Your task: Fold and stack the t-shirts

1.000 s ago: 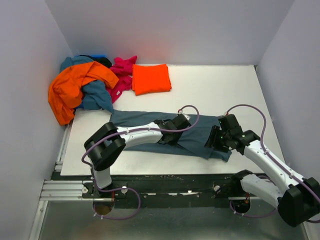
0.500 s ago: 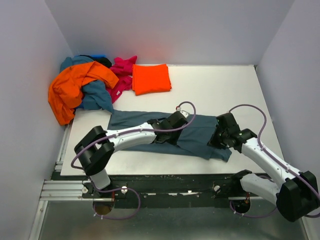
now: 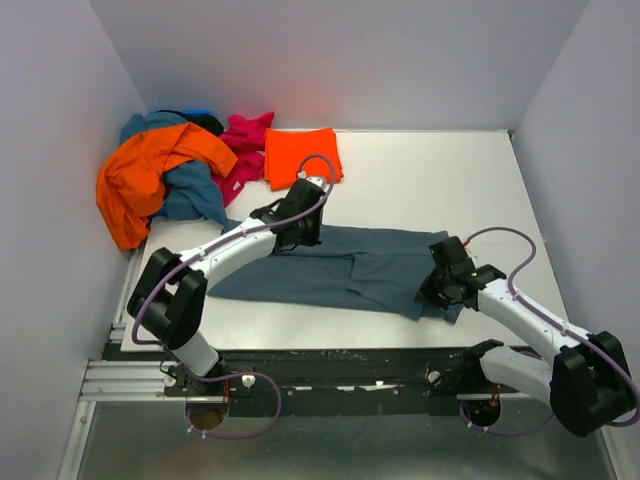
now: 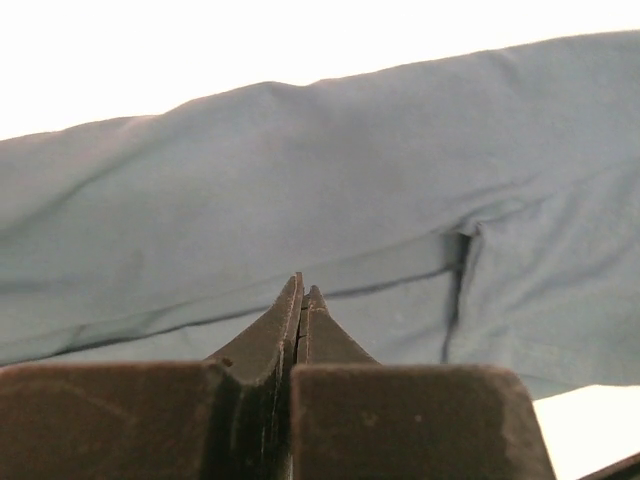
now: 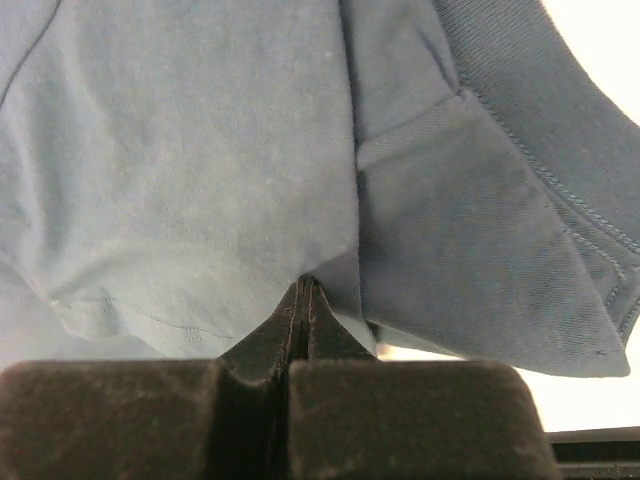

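A slate blue-grey t-shirt (image 3: 380, 265) (image 4: 350, 180) (image 5: 200, 150) lies stretched across the near half of the table. My left gripper (image 3: 303, 232) (image 4: 303, 287) is shut at the shirt's far edge, left of middle, and I see no cloth pinched in it. At the shirt's near right end, my right gripper (image 3: 435, 292) (image 5: 305, 282) is shut on a small raised fold of the cloth. A folded bright orange-red t-shirt (image 3: 300, 158) lies at the back. Beside it are crumpled orange (image 3: 150, 175), teal (image 3: 195, 190) and magenta (image 3: 240, 150) t-shirts.
The crumpled pile spills over the table's back left corner against the left wall (image 3: 60, 150). Pale walls close in the back and the right side (image 3: 590, 170). The bare white table (image 3: 430, 180) lies behind the slate shirt. A metal rail (image 3: 120, 380) runs along the near edge.
My left gripper opened, left the shirt's middle, swung back and left to its far edge and shut again. My right gripper closed on the shirt's right end.
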`<state>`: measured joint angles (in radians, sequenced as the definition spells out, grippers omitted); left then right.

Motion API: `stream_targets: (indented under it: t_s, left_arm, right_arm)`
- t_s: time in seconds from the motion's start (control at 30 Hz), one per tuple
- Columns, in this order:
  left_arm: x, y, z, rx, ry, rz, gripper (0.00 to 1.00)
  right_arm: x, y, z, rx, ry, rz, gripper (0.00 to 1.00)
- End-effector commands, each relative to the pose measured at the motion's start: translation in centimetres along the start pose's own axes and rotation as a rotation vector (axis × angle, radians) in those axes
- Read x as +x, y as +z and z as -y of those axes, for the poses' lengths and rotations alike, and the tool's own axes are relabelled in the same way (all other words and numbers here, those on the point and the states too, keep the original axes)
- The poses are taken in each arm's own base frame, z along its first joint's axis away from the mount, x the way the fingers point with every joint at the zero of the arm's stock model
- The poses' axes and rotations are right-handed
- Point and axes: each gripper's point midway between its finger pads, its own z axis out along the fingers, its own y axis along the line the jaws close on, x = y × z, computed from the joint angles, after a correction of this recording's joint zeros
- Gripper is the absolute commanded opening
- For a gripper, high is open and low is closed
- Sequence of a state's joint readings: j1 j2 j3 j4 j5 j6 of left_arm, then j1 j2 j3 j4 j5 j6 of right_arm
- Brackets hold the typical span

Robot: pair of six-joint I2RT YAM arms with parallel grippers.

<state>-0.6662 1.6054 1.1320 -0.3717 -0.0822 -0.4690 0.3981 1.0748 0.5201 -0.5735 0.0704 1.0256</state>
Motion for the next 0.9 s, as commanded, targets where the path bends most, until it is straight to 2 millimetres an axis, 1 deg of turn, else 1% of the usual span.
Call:
stream_targets:
  t_s: [0.0,0.07,0.13,0.17,0.23,0.33,0.43,0.53,0.63,0.67,0.73,0.8,0.87]
  left_arm:
    - [-1.9,0.7,-4.6,-0.101,-0.089,0.034,0.0]
    - [-2.4,0.3,-6.6,-0.135,-0.133,0.049,0.0]
    - [-2.6,-0.2,-8.1,-0.169,-0.172,0.076,0.0]
    - [-2.8,-0.6,-8.5,-0.177,-0.189,0.098,0.0]
    - [-3.1,-1.4,-9.4,-0.204,-0.233,0.139,0.0]
    - [-2.8,-2.2,-11.2,-0.242,-0.304,0.181,0.0]
    - [-2.3,-3.5,-13.0,-0.285,-0.374,0.241,0.0]
    - [-2.1,-4.9,-14.1,-0.32,-0.421,0.313,0.0]
    - [-1.4,-5.4,-14.8,-0.344,-0.446,0.335,0.0]
    - [-1.2,-5.5,-15.2,-0.355,-0.452,0.336,0.0]
    - [-1.0,-5.6,-15.6,-0.367,-0.463,0.334,0.0]
    - [-1.0,-5.7,-15.8,-0.374,-0.472,0.338,0.0]
    - [-1.0,-5.8,-15.8,-0.369,-0.478,0.35,0.0]
  right_arm:
    - [-1.5,0.0,0.5,0.037,0.067,0.086,0.01]
    - [-2.3,-0.3,0.1,0.036,0.057,0.113,0.01]
    - [-3.7,-1.0,-0.9,0.026,0.035,0.154,0.01]
    - [-4.7,-1.5,-1.4,0.025,0.028,0.185,0.01]
    - [-6.1,-2.1,-1.7,0.052,0.02,0.223,0.01]
    - [-7.7,-1.9,-2.2,0.064,0.036,0.235,0.01]
    - [-8.7,-0.5,-2.3,0.061,0.069,0.202,0.01]
    - [-9.4,0.8,-2.2,0.075,0.101,0.179,0.01]
    - [-10.1,2.1,-2.2,0.099,0.12,0.154,0.01]
    - [-10.6,2.4,-2.3,0.107,0.129,0.153,0.01]
    - [-11.4,3.0,-1.9,0.134,0.152,0.147,0.01]
    - [-12.2,3.8,-1.1,0.168,0.188,0.134,0.01]
    - [-13.3,4.3,0.2,0.204,0.24,0.124,0.01]
